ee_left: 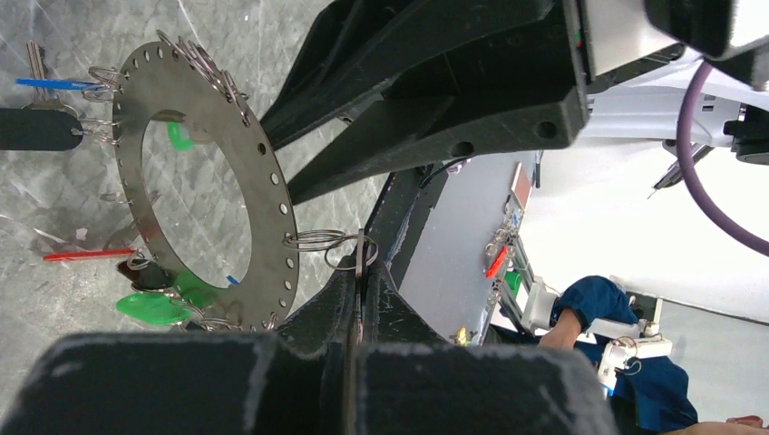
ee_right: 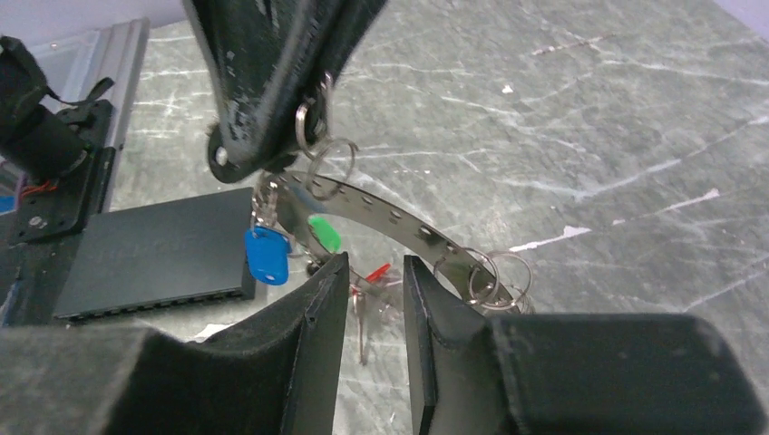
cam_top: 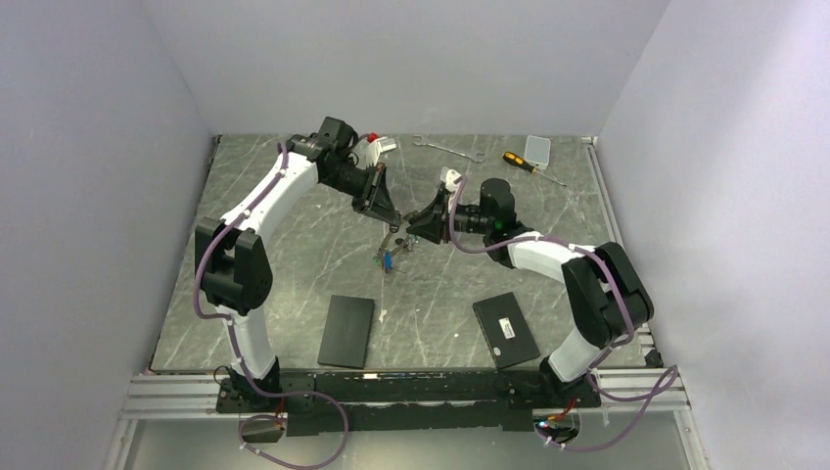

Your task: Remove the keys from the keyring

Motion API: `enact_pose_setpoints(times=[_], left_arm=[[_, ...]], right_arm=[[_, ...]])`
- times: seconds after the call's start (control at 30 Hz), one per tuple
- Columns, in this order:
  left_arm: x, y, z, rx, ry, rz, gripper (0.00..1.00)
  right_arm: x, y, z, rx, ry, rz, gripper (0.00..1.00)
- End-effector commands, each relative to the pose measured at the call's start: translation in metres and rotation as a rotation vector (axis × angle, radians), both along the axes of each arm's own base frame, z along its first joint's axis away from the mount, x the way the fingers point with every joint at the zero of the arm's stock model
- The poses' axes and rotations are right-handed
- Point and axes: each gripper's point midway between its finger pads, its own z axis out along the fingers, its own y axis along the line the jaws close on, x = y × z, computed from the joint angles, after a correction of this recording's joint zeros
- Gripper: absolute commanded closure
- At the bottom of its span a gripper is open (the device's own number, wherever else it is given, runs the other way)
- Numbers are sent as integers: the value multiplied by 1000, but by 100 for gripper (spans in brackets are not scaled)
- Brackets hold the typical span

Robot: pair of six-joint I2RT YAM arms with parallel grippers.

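1. Top view: the left gripper (cam_top: 391, 221) and right gripper (cam_top: 412, 235) meet over mid-table (cam_top: 294, 245), with the keyring (cam_top: 387, 253) hanging between them. The black boxes (cam_top: 347, 330) lie well apart, leaving open room.
2. Left wrist view: the left gripper (ee_left: 360, 272) is clamped on a split ring (ee_left: 313, 240) threaded through the keyring's rim. Judged step: freeing one key.
3. Right wrist view: the right gripper (ee_right: 372, 299) is partly open and empty, just beside the band. The next move likely needs a pinch on one of the keys (ee_right: 266, 256), clear of neighbouring tags.
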Motion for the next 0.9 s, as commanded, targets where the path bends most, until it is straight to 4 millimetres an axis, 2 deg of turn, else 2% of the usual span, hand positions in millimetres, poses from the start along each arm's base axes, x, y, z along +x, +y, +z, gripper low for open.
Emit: enact_pose_setpoints(times=[0.0, 0.23, 0.77, 0.87], left_arm=[[-1, -4, 21, -61, -70, -44, 100], [-8, -5, 22, -93, -52, -76, 100], [-6, -6, 16, -92, -36, -75, 100], [-5, -6, 16, -86, -40, -70, 100]], right_arm=[[-7, 4, 45, 35, -87, 71, 67], [-7, 8, 56, 46, -76, 93, 64], [-16, 18, 59, 47, -54, 153, 54], [-23, 20, 59, 49, -51, 183, 49]])
